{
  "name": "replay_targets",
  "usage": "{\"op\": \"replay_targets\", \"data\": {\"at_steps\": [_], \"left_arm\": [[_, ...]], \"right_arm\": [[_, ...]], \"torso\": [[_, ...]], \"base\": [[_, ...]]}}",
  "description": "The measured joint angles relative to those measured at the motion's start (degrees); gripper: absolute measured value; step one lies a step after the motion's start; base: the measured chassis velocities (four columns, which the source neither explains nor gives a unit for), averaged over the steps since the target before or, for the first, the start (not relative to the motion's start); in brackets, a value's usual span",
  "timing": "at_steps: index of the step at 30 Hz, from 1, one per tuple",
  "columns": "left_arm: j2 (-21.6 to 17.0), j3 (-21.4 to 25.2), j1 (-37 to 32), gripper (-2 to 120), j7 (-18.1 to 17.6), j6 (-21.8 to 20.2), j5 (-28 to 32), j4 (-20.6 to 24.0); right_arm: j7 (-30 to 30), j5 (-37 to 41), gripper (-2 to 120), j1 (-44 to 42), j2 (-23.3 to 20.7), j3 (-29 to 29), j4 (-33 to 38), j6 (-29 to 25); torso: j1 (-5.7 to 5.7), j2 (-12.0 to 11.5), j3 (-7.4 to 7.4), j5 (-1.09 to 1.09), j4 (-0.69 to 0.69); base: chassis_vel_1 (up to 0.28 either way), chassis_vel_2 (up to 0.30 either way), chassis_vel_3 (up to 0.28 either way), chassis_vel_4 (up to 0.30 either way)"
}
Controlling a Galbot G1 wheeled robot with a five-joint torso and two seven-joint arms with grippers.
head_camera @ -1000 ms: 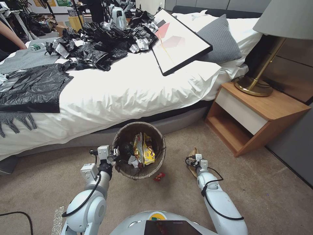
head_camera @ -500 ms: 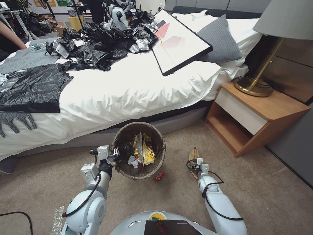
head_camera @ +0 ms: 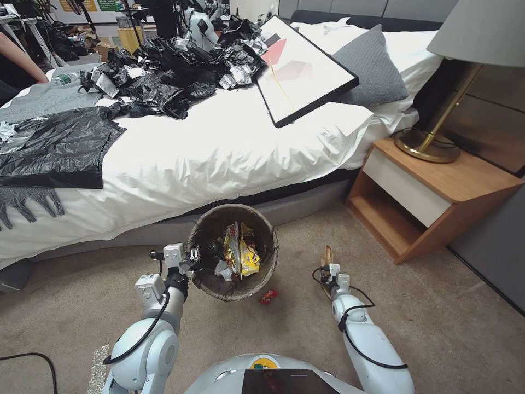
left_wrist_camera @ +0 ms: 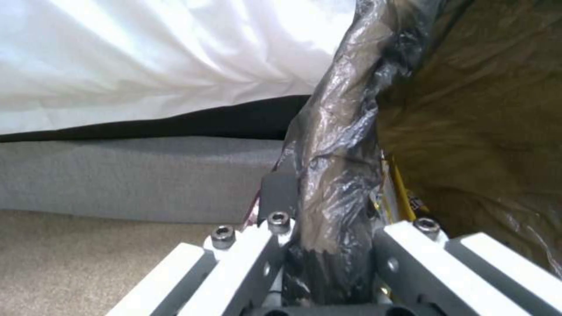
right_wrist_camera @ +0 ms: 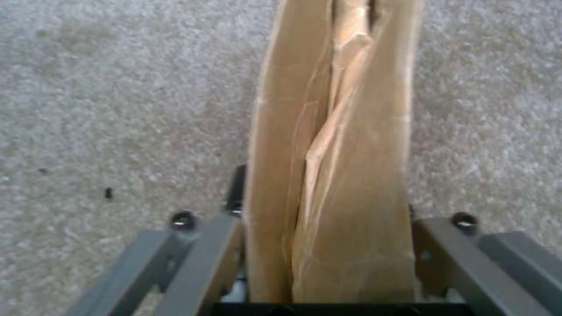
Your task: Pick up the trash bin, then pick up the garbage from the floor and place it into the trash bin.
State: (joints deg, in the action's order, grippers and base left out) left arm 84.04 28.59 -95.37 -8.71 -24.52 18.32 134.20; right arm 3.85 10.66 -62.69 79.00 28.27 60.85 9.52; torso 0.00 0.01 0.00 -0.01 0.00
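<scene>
Head view: trash bin sits at centre, just in front of the bed, its dark bag liner folded over the rim. Inside lie a yellow snack wrapper and a white tissue. Left gripper is at the bin's 9 o'clock, clamped on the rim. A red wrapper lies on the carpet at the bin's 5 o'clock, just beside its wall. Right gripper is at the bin's 3 o'clock, well apart from it, pinching a brown paper scrap that stands up on edge. Nightstand at 2 o'clock from the bin.

Left wrist view: left gripper is closed on the bin's bagged rim, one finger outside the wall, one inside; the bin's interior is beside it, the bed's white sheet beyond.

Right wrist view: right gripper squeezes the folded brown paper scrap between its fingers, carpet behind.
</scene>
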Motion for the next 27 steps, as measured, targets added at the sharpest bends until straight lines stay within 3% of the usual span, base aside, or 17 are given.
{"op": "replay_targets", "data": {"at_steps": [6, 24, 26, 27], "left_arm": [[0.04, 0.01, 0.03, 2, 0.0, 0.12, -0.07, -0.2], [0.08, 0.09, 0.03, 2, 0.04, 0.26, -0.14, -0.31], [0.15, -0.07, 0.06, 2, 0.05, 0.29, -0.3, -0.41], [0.15, -0.07, 0.06, 2, 0.05, 0.29, -0.3, -0.41]], "right_arm": [[0.07, -0.1, 3, -0.04, 0.08, 0.0, -0.09, -0.39], [1.48, 0.05, 3, -2.84, -0.14, -0.05, 7.94, -0.7], [2.58, 0.26, 3, -5.23, -0.19, -0.14, 16.28, -0.86], [2.58, 0.26, 3, -5.23, -0.19, -0.14, 16.28, -0.86]], "torso": [[0.0, 0.0, 0.0, 0.01, 0.0], [0.0, -0.01, 0.01, 0.02, -0.03], [0.0, -0.01, 0.01, 0.02, 0.01], [0.0, -0.01, 0.01, 0.02, 0.01]], "base": [[0.0, 0.0, 0.0, 0.0], [0.0, 0.0, 0.0, 0.0], [0.0, 0.0, 0.0, 0.0], [0.0, 0.0, 0.0, 0.0]]}}
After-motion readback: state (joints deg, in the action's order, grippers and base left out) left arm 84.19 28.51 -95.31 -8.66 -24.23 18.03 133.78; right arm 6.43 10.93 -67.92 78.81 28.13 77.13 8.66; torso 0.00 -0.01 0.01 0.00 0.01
